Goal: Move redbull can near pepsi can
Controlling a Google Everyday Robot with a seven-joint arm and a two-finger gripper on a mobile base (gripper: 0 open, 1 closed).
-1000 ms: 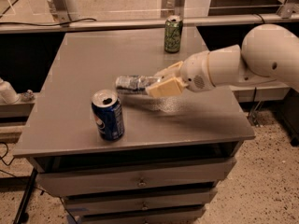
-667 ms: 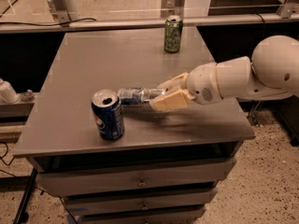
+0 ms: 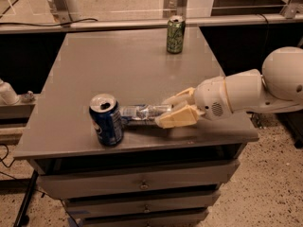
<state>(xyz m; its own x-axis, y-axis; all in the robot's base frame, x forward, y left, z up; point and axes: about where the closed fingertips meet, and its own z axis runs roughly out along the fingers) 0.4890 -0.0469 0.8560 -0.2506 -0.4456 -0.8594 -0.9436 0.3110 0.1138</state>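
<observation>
The pepsi can (image 3: 106, 120) stands upright near the front left of the grey table (image 3: 118, 65). It is dark blue with a silver top. The redbull can (image 3: 142, 113) is slim and silver with blue patches. It lies on its side, its far end close to or touching the pepsi can. My gripper (image 3: 168, 111) reaches in from the right, low over the table. Its cream fingers (image 3: 177, 118) are opening around the right end of the redbull can.
A green can (image 3: 175, 34) stands upright at the back of the table, right of centre. The table has drawers (image 3: 142, 186) below its front edge. A white bottle (image 3: 8, 92) sits on a low ledge at the left. A railing runs behind the table.
My gripper has carried the redbull can toward the front and down, from mid-table to right beside the pepsi can. The pepsi can has moved slightly left, and the green can has not moved.
</observation>
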